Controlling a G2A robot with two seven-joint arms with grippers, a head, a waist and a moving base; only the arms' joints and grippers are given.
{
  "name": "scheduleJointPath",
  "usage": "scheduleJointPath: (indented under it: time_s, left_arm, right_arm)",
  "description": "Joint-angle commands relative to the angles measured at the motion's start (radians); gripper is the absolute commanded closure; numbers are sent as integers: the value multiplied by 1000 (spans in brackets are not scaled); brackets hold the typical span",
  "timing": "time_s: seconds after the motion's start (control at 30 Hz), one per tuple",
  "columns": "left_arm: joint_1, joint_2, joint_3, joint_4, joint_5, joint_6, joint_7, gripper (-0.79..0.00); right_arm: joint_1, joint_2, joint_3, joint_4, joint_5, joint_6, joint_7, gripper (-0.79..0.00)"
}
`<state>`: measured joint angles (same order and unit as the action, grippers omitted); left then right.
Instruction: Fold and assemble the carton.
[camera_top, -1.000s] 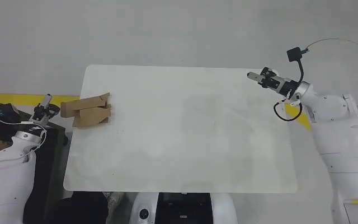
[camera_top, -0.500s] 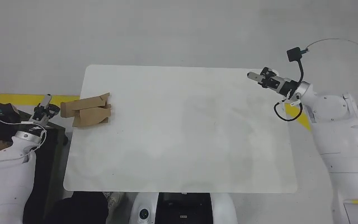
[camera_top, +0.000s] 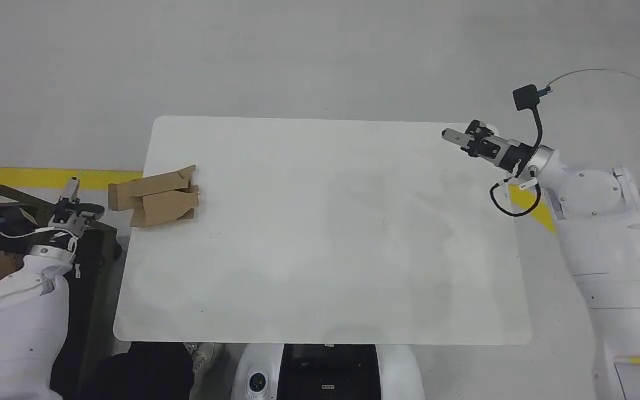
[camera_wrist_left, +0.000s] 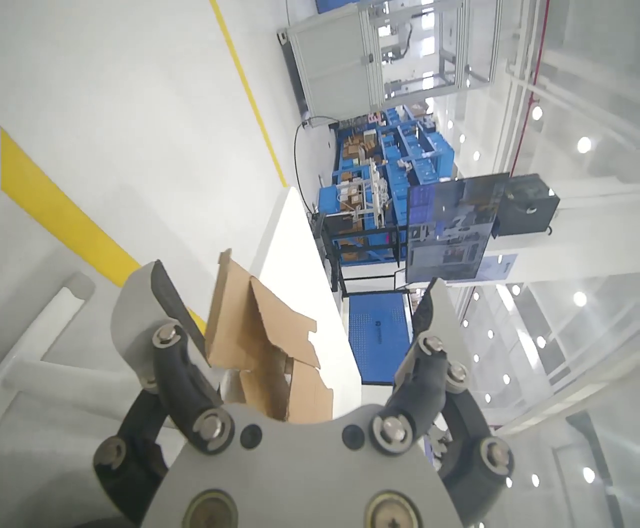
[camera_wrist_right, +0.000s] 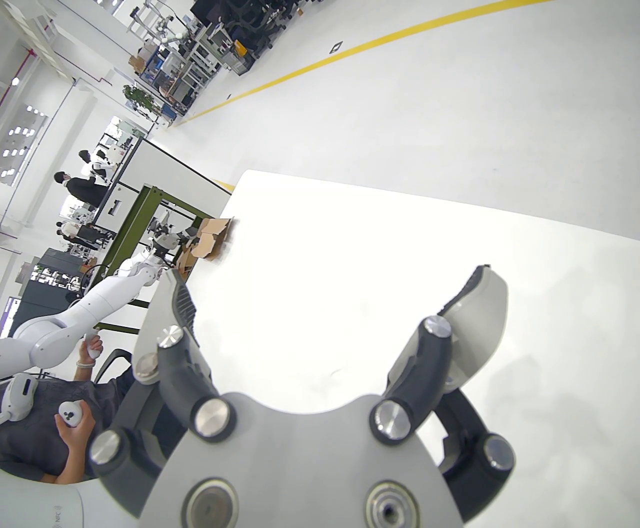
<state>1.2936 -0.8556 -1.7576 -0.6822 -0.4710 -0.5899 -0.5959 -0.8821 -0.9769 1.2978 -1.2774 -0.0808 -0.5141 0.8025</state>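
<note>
Carton lies half-flat with its flaps loose at the counter's left edge, partly overhanging it. Likely put there so the near arm takes it first. Left pincer hangs off that edge, near the carton but not touching, fingers spread, empty, aimed at it. Right pincer also spread and empty, over the far right corner, well apart; probably waiting.

The carton lies at the left edge of the bench, the left tool beyond that edge, the right tool over the far right corner.
</note>
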Motion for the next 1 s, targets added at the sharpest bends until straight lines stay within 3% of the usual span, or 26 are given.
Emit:
scheduleJointPath:
  time_s: [0.0, 0.5, 0.53, 0.63, 0.73, 0.8, 0.97]
  left_arm:
    - [-20, -4, 12, 49, 17, -4, 4, -785]
    - [-149, -49, 121, 233, 97, -73, -28, -785]
    - [-154, -50, 123, 239, 97, -78, -33, -745]
    - [-168, -53, 125, 254, 97, -88, -46, -357]
    - [-180, -54, 124, 265, 91, -90, -57, -188]
    - [-187, -54, 122, 271, 88, -90, -66, 0]
    - [-204, -55, 117, 281, 70, -78, -90, 0]
  right_arm:
    - [0, 0, 0, 0, 0, 0, 0, -785]
    - [0, 0, 0, 0, 0, 0, 0, -785]
    - [0, 0, 0, 0, 0, 0, 0, -785]
    - [0, 0, 0, 0, 0, 0, 0, -785]
    - [0, 0, 0, 0, 0, 0, 0, -785]
    - [0, 0, 0, 0, 0, 0, 0, -785]
    - [0, 0, 0, 0, 0, 0, 0, -785]
